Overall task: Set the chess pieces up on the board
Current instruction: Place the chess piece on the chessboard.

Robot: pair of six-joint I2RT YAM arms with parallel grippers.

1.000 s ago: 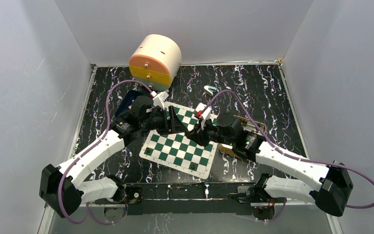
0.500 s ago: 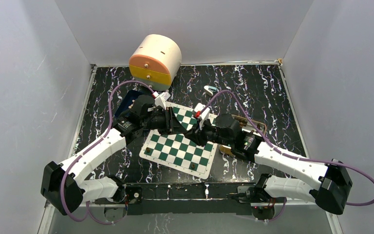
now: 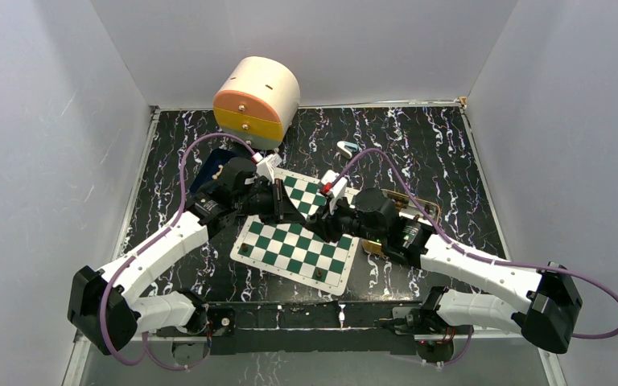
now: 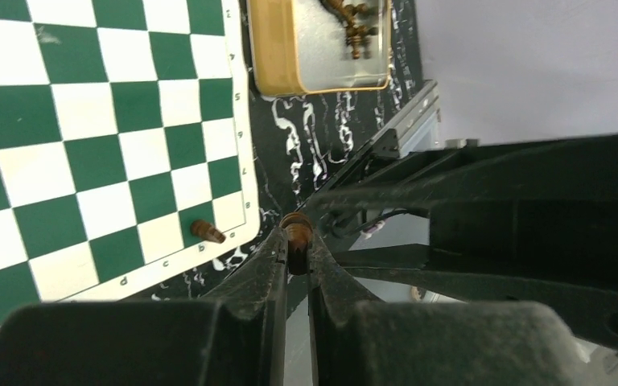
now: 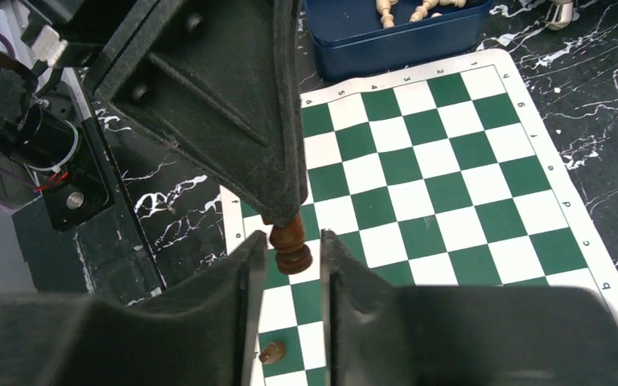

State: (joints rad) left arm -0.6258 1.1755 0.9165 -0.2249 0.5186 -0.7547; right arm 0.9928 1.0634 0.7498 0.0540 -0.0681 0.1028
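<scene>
Above the green and white board, my two grippers meet tip to tip. My left gripper is shut on a dark brown chess piece, pinched at its top end. In the right wrist view that same piece hangs from the left fingers between the fingers of my right gripper, which stands open with a gap on each side. Another dark piece stands upright on an edge square by a corner of the board; it also shows as the small piece.
A gold tin with dark pieces sits off one side of the board. A blue box of pale pieces sits off the other. A round cream and orange drawer unit stands at the back, with a small white and teal object nearby.
My left gripper has closed onto the dark piece. My right gripper, which was shut on it, has opened. Both arms have barely shifted.
</scene>
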